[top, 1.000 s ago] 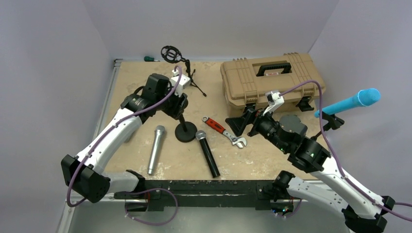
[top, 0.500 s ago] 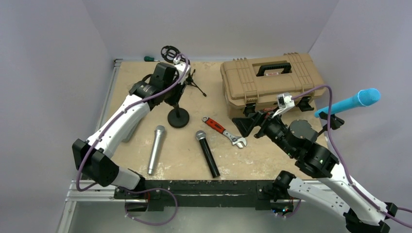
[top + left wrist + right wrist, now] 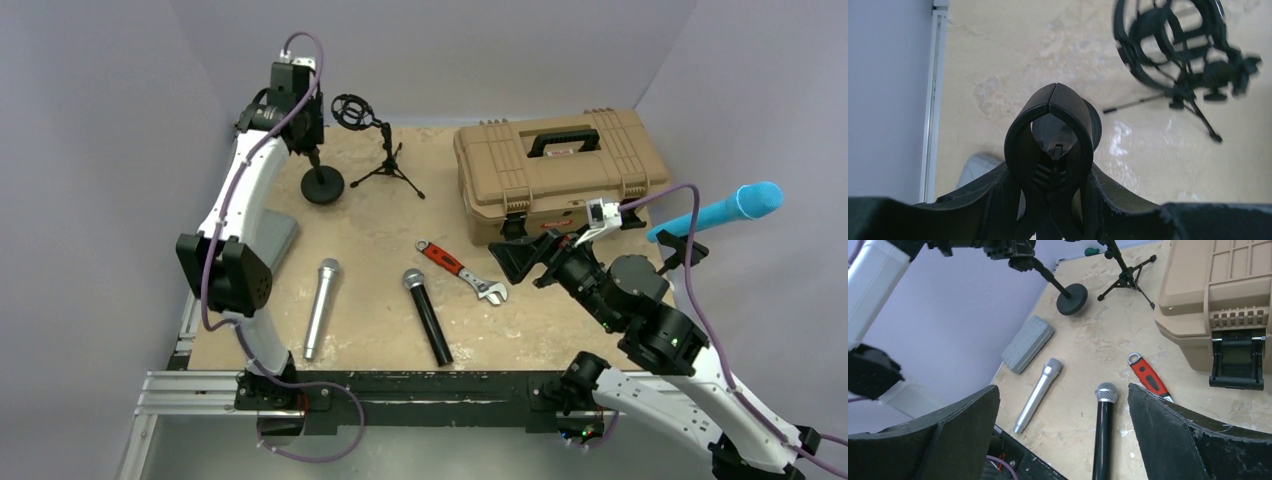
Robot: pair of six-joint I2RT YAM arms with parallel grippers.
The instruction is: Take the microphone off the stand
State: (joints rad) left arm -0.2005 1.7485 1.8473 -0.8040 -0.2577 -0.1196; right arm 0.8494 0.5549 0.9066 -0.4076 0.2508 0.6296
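Note:
My left gripper (image 3: 300, 138) is shut on the empty black clip (image 3: 1049, 125) of a round-base stand (image 3: 322, 186), whose pole leans at the table's far left. A blue microphone (image 3: 718, 212) sits in a black holder (image 3: 683, 250) at the right edge, behind my right arm. My right gripper (image 3: 528, 256) stands open and empty above the table's middle. Below it lie a black microphone (image 3: 1104, 430) and a silver microphone (image 3: 1038, 394).
A tripod stand with an empty shock mount (image 3: 352, 110) stands at the back beside the round-base stand. A tan toolbox (image 3: 560, 165) fills the back right. A red wrench (image 3: 460, 270) lies by the black microphone. A grey block (image 3: 280, 240) lies at the left edge.
My left arm has carried the round-base stand from the table's middle to the far left corner, its grip tightening a little. My right gripper has drifted slightly right, still open.

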